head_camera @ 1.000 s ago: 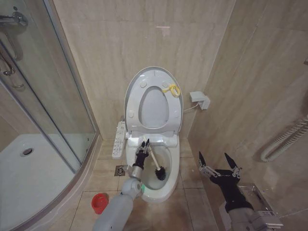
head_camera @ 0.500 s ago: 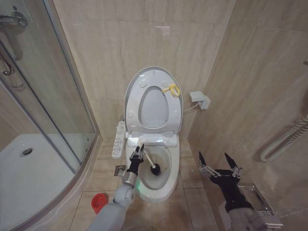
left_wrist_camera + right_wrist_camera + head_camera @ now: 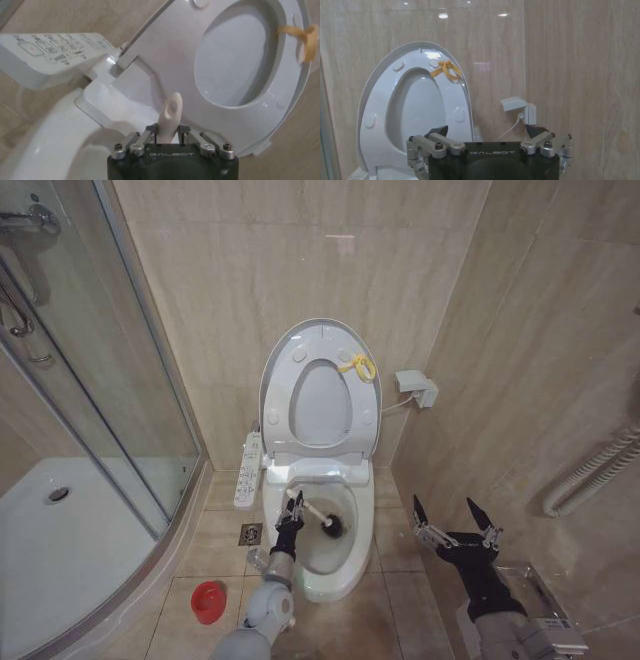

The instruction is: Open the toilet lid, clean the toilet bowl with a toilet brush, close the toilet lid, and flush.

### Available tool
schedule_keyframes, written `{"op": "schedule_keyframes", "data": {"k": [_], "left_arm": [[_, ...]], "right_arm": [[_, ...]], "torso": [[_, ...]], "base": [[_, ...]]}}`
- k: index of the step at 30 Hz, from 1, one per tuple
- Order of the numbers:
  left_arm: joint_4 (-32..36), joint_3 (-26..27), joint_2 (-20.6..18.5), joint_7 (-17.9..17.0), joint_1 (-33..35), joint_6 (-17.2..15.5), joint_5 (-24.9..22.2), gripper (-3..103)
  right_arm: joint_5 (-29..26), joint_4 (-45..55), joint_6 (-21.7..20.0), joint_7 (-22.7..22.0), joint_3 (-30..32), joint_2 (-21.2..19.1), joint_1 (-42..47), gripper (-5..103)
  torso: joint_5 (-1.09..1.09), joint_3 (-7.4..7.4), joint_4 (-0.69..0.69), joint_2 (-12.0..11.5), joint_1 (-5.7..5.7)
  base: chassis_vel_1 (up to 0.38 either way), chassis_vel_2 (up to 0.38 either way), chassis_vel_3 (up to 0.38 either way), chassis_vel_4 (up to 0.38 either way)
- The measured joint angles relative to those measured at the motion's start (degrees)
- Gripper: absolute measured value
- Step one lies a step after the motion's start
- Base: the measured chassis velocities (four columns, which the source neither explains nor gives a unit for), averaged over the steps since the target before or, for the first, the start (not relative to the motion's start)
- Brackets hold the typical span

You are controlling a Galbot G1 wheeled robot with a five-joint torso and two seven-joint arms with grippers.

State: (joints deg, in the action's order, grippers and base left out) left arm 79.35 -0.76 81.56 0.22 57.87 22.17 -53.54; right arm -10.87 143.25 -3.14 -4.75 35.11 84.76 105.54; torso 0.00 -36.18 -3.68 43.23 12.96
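Note:
The toilet lid (image 3: 285, 355) stands raised against the wall with the ring seat (image 3: 358, 415) up in front of it and a yellow loop (image 3: 357, 366) near its top. Below lies the stained toilet bowl (image 3: 340, 558). My left gripper (image 3: 291, 515) hovers over the bowl's left rim, shut on the white handle of the toilet brush (image 3: 169, 116). The dark brush head (image 3: 330, 527) is down inside the bowl. My right gripper (image 3: 456, 525) hangs open to the right of the toilet, holding nothing; from its wrist the lid (image 3: 382, 86) shows ahead.
A red holder cup (image 3: 206, 601) stands on the floor left of the toilet. The button panel (image 3: 247, 470) juts from the toilet's left side. A glass shower enclosure (image 3: 90, 410) fills the left. A wall outlet box (image 3: 413, 387) and tiled wall sit close on the right.
My left gripper has drawn back toward me along the bowl's left rim, the brush handle now lies flatter and the head has shifted inside the bowl. The right arm has not moved.

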Motion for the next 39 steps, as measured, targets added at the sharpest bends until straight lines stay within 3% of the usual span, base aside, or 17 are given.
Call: {"op": "schedule_keyframes", "data": {"k": [5,9,12,14,17,18,20,23,26,31,34,39], "left_arm": [[-1.2,0.6,0.0,1.2,0.4,0.9,2.4,26],[-4.2,2.3,-0.7,0.4,1.3,1.7,13.8,26],[-4.5,2.9,-0.8,-0.6,1.7,1.6,16.2,22],[-3.8,3.0,-0.8,-0.9,1.9,1.4,15.2,22],[1.1,2.9,-0.4,-0.5,2.9,1.0,6.8,22],[1.1,2.9,-0.4,-0.5,2.9,1.0,6.8,22],[4.9,3.1,-0.9,0.5,4.0,0.4,2.5,19],[7.1,3.1,-1.7,0.8,5.0,-0.1,0.9,19],[7.3,3.4,-2.1,0.8,5.5,-0.4,1.0,19],[3.2,4.9,-3.1,-1.0,6.3,-1.2,9.9,19],[2.9,5.0,-3.2,-1.3,6.1,-1.2,11.9,19],[5.3,4.8,-3.2,1.2,5.2,-0.7,5.1,19]], "right_arm": [[0.0,0.0,0.0,0.0,0.0,0.0,0.0,100],[0.0,0.0,0.0,0.0,0.0,0.0,0.0,100],[0.0,0.0,0.0,0.0,0.0,0.0,0.0,100],[0.0,0.0,0.0,0.0,0.0,0.0,0.0,100],[0.0,0.0,0.0,0.0,0.0,0.0,0.0,100],[0.0,0.0,0.0,0.0,0.0,0.0,0.0,100],[0.0,0.0,0.0,0.0,0.0,0.0,0.0,100],[0.0,0.0,0.0,0.0,0.0,0.0,0.0,100],[0.0,0.0,0.0,0.0,0.0,0.0,0.0,100],[0.0,0.0,0.0,0.0,0.0,0.0,0.0,100],[0.0,0.0,0.0,0.0,0.0,0.0,0.0,100],[0.0,0.0,0.0,0.0,0.0,0.0,0.0,100]], "torso": [[-0.01,0.00,0.00,0.0,0.00],[-0.01,0.00,0.00,0.0,0.00],[-0.02,0.00,0.00,0.0,0.00],[-0.01,0.00,0.00,0.0,0.00],[-0.01,0.00,0.00,0.0,0.00],[-0.01,0.00,0.00,0.0,0.00],[0.00,0.00,0.00,0.0,0.00],[0.00,0.00,0.02,0.0,0.00],[0.00,0.00,0.01,0.0,0.00],[0.00,0.00,0.01,0.0,0.00],[-0.01,0.00,0.02,0.0,0.00],[0.00,0.00,0.00,0.0,0.00]], "base": [[0.000,0.000,0.000,0.000],[0.000,0.000,0.000,0.000],[0.000,0.000,0.000,0.000],[0.000,0.000,0.000,0.000],[0.000,0.000,0.000,0.000],[0.000,0.000,0.000,0.000],[0.000,0.000,0.000,0.000],[0.000,0.000,0.000,0.000],[0.000,0.000,0.000,0.000],[0.000,0.000,0.000,0.000],[0.000,0.000,0.000,0.000],[0.000,0.000,0.000,0.000]]}}
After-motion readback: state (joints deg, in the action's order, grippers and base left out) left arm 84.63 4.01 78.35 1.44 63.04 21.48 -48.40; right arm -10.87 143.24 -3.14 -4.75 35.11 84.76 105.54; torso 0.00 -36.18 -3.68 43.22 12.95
